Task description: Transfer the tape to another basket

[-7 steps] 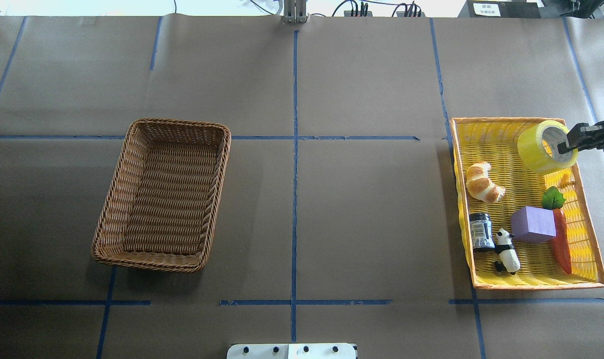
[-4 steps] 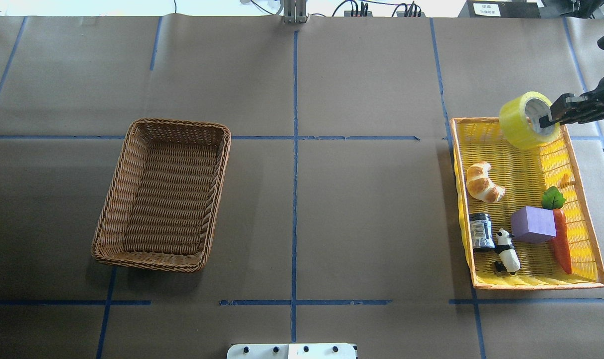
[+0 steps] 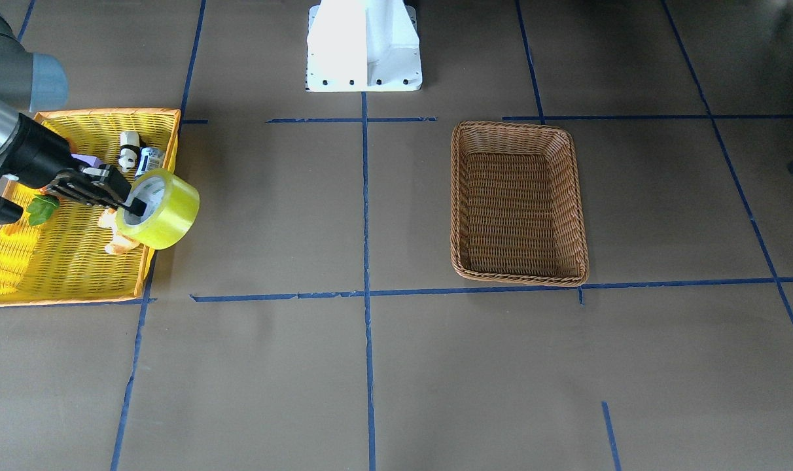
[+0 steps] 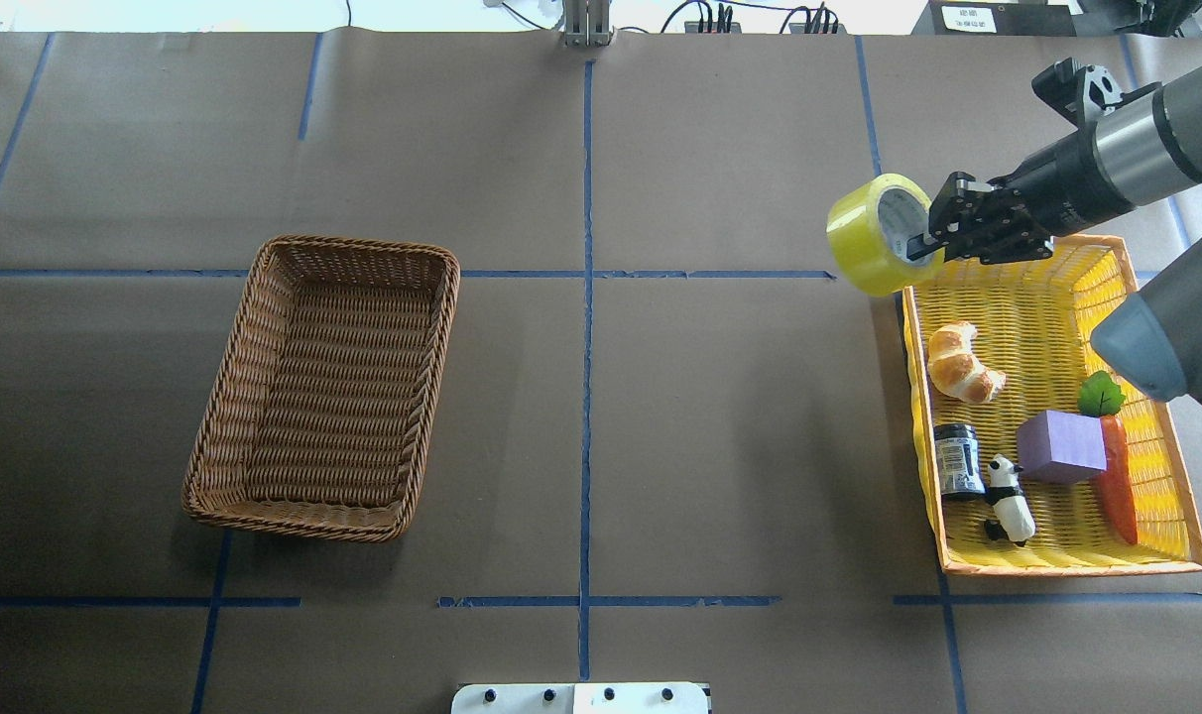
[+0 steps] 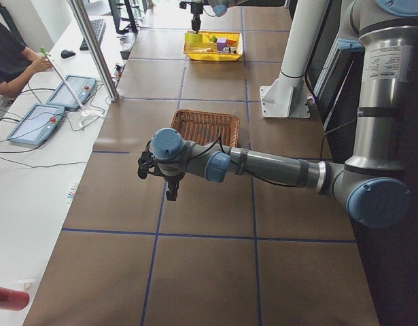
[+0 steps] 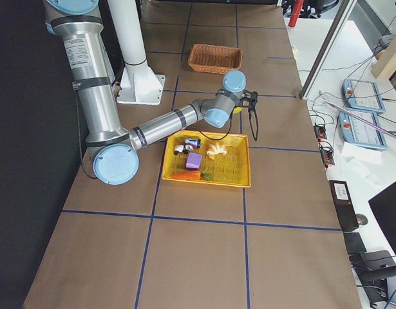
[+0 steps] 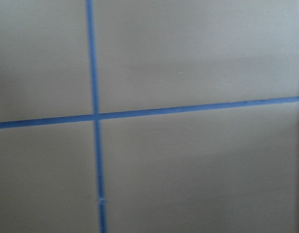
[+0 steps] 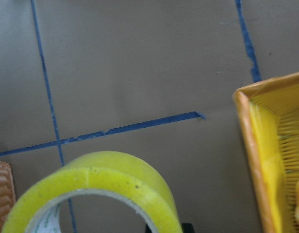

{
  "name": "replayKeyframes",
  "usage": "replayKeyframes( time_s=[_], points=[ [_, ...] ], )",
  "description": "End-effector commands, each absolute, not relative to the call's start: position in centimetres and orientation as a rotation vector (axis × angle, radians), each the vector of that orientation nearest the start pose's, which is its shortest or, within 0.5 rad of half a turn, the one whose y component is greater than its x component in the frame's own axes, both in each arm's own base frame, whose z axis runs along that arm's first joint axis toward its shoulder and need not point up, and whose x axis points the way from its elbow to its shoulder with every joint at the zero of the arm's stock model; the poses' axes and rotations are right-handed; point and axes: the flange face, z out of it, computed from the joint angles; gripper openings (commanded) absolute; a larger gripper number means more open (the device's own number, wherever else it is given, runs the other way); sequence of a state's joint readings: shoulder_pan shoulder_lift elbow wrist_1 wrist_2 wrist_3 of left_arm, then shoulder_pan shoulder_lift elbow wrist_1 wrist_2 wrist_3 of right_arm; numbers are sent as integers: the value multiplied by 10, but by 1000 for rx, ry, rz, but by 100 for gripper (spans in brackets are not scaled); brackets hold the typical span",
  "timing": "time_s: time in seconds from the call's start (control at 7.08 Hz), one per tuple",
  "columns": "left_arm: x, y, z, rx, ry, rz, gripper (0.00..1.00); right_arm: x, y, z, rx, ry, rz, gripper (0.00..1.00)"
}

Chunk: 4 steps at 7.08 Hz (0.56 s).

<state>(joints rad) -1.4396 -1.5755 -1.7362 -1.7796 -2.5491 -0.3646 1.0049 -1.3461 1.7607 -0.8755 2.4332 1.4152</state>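
Note:
My right gripper point(image 4: 926, 244) is shut on the tape point(image 4: 871, 236), a yellow-green roll with a white core, one finger inside the core. It holds the roll in the air just past the far left corner of the yellow basket point(image 4: 1067, 569), over the table. In the front view the tape point(image 3: 166, 210) hangs at that basket's edge in the gripper point(image 3: 133, 205). The right wrist view shows the roll point(image 8: 98, 182) close up. The empty brown wicker basket point(image 4: 355, 249) stands far to the left. My left gripper point(image 5: 170, 191) shows only in the left side view, near that basket; it is open and empty.
The yellow basket holds a croissant point(image 4: 963, 363), a purple block point(image 4: 1060, 447), a carrot point(image 4: 1118, 488), a panda figure point(image 4: 1011, 512) and a dark jar point(image 4: 957, 459). Brown paper with blue tape lines lies between the two baskets. The robot base point(image 3: 364, 46) stands at the table's near edge.
My right gripper has carried the tape up and to the left, from over the yellow basket's far right corner to past its far left corner. More of the right arm is in view.

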Motion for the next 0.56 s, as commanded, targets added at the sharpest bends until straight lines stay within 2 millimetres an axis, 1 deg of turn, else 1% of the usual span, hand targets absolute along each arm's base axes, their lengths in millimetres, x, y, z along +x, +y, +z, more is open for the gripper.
replayKeyframes(
  time_s=[0.0,0.14,0.28,0.42],
  points=[
    [111,-488,477,-7,1140,-166,100,-300,-459,326,-135,-1439,361,3],
    [159,-483,444,-88,1189,-212,100,-319,-443,316,-130,-1464,366,3],
    [192,-485,408,-119,1236,-251,100,-333,-422,296,-129,-1498,370,3],
    [216,-472,390,-141,1281,-258,100,-336,-406,277,-149,-1537,404,3]
  ],
)
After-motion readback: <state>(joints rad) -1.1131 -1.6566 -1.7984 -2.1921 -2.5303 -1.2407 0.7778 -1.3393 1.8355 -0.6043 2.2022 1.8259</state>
